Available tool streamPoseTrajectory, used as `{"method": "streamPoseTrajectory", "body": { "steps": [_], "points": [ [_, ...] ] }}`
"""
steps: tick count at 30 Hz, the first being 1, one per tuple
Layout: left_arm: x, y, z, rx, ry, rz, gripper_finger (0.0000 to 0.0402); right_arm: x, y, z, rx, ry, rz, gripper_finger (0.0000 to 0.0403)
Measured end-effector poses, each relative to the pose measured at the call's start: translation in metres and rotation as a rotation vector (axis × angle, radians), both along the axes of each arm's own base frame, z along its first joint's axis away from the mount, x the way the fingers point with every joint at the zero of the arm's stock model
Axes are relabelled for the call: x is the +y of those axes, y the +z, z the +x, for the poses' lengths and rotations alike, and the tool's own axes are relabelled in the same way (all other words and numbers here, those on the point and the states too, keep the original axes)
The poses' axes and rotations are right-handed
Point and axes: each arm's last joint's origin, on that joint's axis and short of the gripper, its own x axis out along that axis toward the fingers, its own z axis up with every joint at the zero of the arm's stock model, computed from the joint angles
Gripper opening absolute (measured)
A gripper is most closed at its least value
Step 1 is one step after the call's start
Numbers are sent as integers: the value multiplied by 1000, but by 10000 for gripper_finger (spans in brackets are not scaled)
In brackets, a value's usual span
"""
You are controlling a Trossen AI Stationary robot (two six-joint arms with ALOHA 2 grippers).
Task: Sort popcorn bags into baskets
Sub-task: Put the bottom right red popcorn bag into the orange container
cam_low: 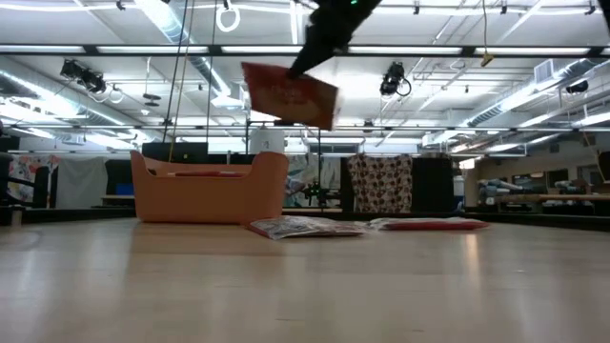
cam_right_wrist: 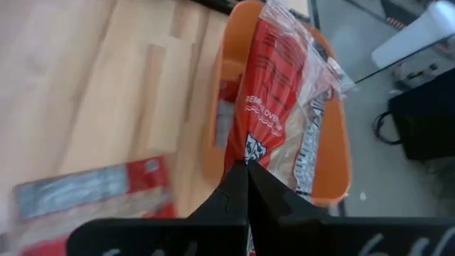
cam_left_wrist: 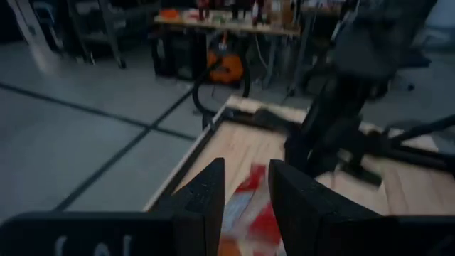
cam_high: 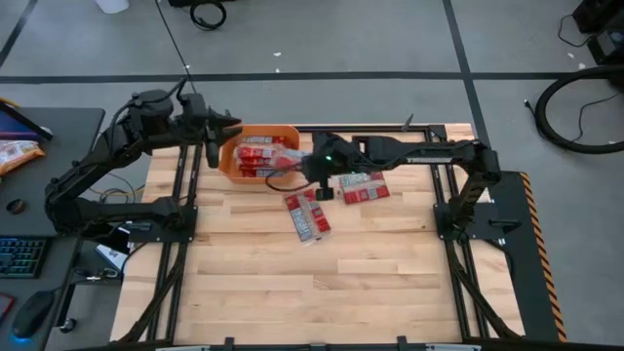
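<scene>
The orange basket stands at the table's far left and holds several red popcorn packets. My right gripper is at the basket's right wall, shut on one red and clear packet, which shows high above the table in the low view. My left gripper hovers at the basket's left wall with its fingers a little apart and nothing between them. More packets lie flat on the table, right of the basket and nearer. My right gripper pinches the packet between its two fingers at one short end. The rest of the packet stretches out ahead of the fingers, over the basket. The fingers slant down from the table's right. The packet is lifted clear and tilted.
A black metal frame runs along the table's left and right sides. The near half of the wooden tabletop is bare. A keyboard and an orange snack bag lie on a side desk to the left.
</scene>
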Motion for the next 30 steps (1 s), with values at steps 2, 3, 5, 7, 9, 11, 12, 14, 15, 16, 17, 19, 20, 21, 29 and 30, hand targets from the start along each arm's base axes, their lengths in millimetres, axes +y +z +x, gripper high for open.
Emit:
{"method": "streamPoseTrajectory", "body": {
  "steps": [2,3,5,7,9,11,12,14,15,16,17,19,20,21,29,30],
  "points": [
    [0,3,1,-28,0,16,114,-7,0,16,-9,8,-27,0],
    [1,5,1,-43,1,25,114,-11,-1,25,-14,11,-38,0],
    [1,9,1,-79,1,46,114,-19,-4,43,-20,20,-58,0],
    [1,13,2,-121,3,58,114,-29,-8,59,-22,25,-70,0],
    [0,18,0,-170,7,60,114,-38,-12,73,-20,38,-82,0],
    [0,22,-1,-216,8,66,114,-47,-15,85,-26,49,-93,0],
    [-1,24,-1,-236,9,62,114,-52,-17,90,-33,59,-96,0],
    [0,26,-1,-268,12,43,114,-61,-24,100,-34,85,-101,0],
    [0,27,-1,-286,15,28,114,-66,-28,104,-36,91,-101,0],
    [0,28,-1,-299,15,13,114,-72,-33,108,-32,98,-97,0],
    [0,28,-1,-308,17,1,114,-77,-38,112,-35,107,-95,0],
    [0,28,0,-315,19,-26,114,-88,-49,120,-28,126,-97,0],
    [0,28,0,-315,21,-37,114,-94,-55,123,-28,127,-99,0],
    [0,27,0,-312,21,-39,114,-99,-61,126,-26,123,-98,1],
    [0,27,0,-311,21,-39,114,-122,-100,137,26,14,-67,60],
    [0,27,0,-310,21,-39,114,-122,-100,136,31,14,-65,70]
  ]
}}
